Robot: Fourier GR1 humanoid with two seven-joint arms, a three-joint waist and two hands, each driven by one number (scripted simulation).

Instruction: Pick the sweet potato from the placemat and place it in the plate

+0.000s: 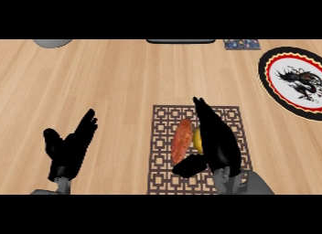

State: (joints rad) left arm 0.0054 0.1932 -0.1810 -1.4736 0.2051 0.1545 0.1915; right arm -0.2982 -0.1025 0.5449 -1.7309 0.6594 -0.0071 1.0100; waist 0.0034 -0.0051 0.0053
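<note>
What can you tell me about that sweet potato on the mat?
The sweet potato is long, reddish-orange and tapered, lying lengthwise on the brown lattice placemat, near its middle. A yellowish patch shows on its right side, partly hidden. The right hand lies along that side with straight fingers, thumb by its near end. It has not been lifted.

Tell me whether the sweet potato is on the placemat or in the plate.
On the placemat. The sweet potato lies on the placemat beside the right hand; the plate at far right holds nothing.
</note>
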